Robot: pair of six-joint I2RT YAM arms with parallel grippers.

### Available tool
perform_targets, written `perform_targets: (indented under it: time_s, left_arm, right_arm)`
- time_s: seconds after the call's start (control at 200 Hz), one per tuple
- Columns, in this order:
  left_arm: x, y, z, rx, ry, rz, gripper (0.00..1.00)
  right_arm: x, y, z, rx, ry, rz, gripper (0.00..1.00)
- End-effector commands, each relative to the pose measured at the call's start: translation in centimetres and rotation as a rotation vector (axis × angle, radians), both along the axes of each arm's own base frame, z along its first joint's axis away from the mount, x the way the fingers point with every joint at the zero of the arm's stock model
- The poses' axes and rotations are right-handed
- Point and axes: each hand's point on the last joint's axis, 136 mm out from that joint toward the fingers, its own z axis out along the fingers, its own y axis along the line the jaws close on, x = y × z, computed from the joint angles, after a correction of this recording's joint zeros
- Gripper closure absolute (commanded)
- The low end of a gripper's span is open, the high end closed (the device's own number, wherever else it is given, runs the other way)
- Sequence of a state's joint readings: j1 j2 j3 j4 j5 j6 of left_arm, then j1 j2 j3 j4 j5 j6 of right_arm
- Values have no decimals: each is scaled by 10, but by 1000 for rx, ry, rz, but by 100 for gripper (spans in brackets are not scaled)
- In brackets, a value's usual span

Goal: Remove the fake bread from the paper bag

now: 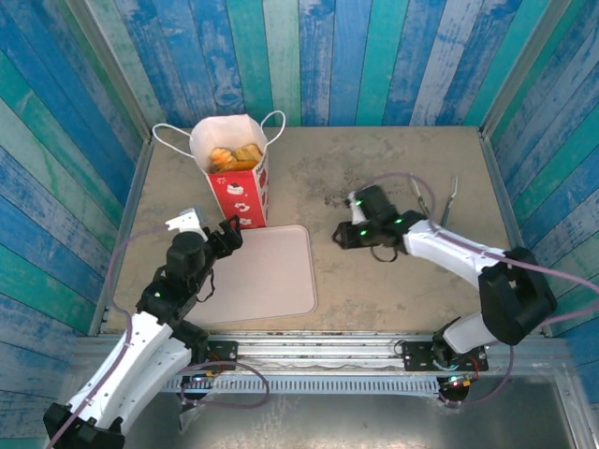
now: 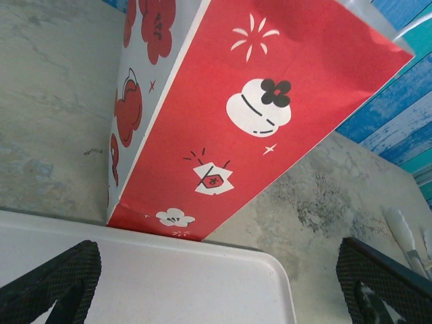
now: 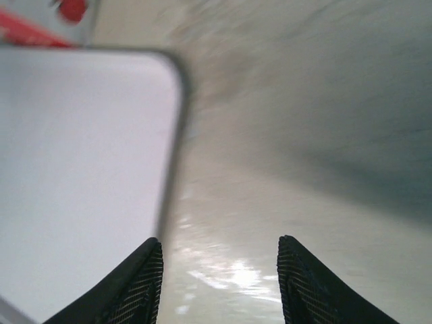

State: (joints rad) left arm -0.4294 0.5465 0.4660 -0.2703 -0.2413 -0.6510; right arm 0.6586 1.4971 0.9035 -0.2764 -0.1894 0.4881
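- The top view is lit brightly and evenly from above; only soft, short shadows are cast on the table beside the arms and the paper bag.
- The left wrist view is rendered sharp; the bag's printed face is well exposed, while the left fingers are left dark in the lower corners.
- The right wrist view is smeared by blur; the tray is washed out to near white, and glare is seen on the table between the crisper right fingers.

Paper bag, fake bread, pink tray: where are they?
paper bag (image 2: 324, 67), left wrist view, on its red side.
fake bread (image 1: 234, 155), top view, golden pieces in the bag's mouth.
tray (image 1: 271, 276), top view, bare middle.
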Motion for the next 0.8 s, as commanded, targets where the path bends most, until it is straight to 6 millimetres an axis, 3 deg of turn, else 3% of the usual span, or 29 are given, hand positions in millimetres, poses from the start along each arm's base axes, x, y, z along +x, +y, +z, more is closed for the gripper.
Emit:
perform_targets:
  time_s: [0.0, 0.16, 0.351, 0.566, 0.646, 0.796]
  left_arm:
    - [-2, -3, 5, -7, -6, -16, 6]
    - [-5, -43, -7, -36, 42, -235, 6]
    - [-16, -95, -30, -110, 121, -525, 6]
    - [-27, -113, -64, -128, 284, -639, 6]
    - [-26, -108, -76, -100, 333, -611, 6]
    - [-24, -104, -73, -102, 307, -582, 6]
  right_arm:
    - [-11, 34, -8, 8, 29, -60, 56]
    - [-32, 53, -30, -47, 66, -70, 60]
    - [-44, 63, -48, -83, 113, -36, 64]
    - [-48, 68, -61, -103, 143, -23, 66]
    - [-48, 69, -65, -115, 152, -22, 67]
    - [-49, 63, -78, -174, 171, -30, 73]
